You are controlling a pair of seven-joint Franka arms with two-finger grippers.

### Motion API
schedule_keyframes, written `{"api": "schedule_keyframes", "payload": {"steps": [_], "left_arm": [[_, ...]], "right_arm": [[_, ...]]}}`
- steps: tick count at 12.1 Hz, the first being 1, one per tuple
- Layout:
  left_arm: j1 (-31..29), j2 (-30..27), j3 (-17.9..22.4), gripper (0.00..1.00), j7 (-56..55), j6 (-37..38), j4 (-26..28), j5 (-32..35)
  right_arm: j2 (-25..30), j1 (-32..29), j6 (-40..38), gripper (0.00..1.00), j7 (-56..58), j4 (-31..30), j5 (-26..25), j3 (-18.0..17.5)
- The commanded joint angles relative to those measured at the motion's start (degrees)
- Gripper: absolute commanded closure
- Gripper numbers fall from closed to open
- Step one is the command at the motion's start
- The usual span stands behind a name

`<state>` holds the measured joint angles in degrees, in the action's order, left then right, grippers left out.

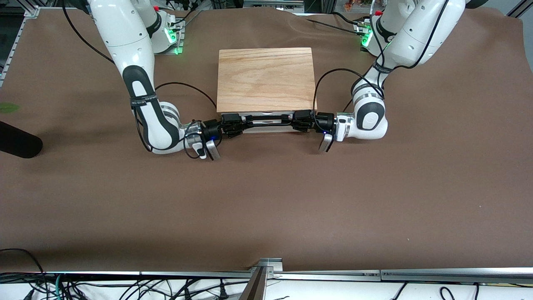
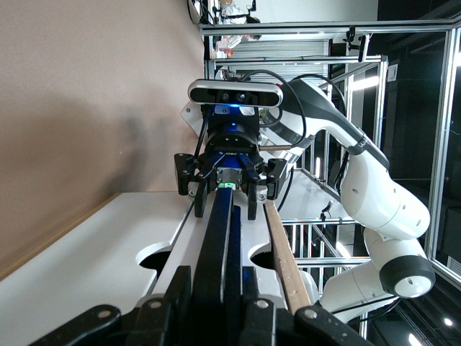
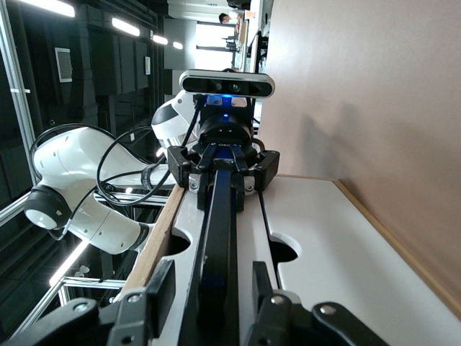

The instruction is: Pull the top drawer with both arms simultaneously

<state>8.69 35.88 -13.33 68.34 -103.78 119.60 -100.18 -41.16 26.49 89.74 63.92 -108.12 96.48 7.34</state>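
The top drawer (image 1: 266, 128) shows its white front under the wooden cabinet top, facing the front camera, and looks flush with the cabinet. Its black bar handle (image 1: 266, 118) runs between both grippers. My left gripper (image 1: 296, 121) is shut on the handle's end toward the left arm; in the left wrist view (image 2: 214, 277) both fingers press the handle (image 2: 220, 238). My right gripper (image 1: 239, 124) is at the other end; in the right wrist view (image 3: 212, 270) its fingers straddle the handle (image 3: 218, 223) with gaps on each side. Each wrist view shows the other arm's gripper farther along the bar.
The light wooden cabinet top (image 1: 265, 79) stands mid-table on a brown cloth. A plain white lower panel (image 2: 86, 252) sits under the top drawer. A black cylinder (image 1: 18, 143) lies at the right arm's end of the table. A metal rail (image 1: 266, 271) edges the table nearest the front camera.
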Motion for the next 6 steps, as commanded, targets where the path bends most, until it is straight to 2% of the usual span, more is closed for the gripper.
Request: {"api": "schedule_keyframes", "payload": {"steps": [1, 6], "left_arm": [[0.6, 1.4, -0.2, 1.0, 0.7, 0.9, 0.2, -0.8], [0.5, 1.5, -0.1, 1.0, 0.8, 0.9, 0.2, -0.8]], "right_arm": [[-0.4, -1.8, -3.0, 0.49, 3.1, -1.6, 1.0, -0.2], [-0.3, -1.4, -2.0, 0.5, 3.0, -1.6, 1.1, -0.2]]}}
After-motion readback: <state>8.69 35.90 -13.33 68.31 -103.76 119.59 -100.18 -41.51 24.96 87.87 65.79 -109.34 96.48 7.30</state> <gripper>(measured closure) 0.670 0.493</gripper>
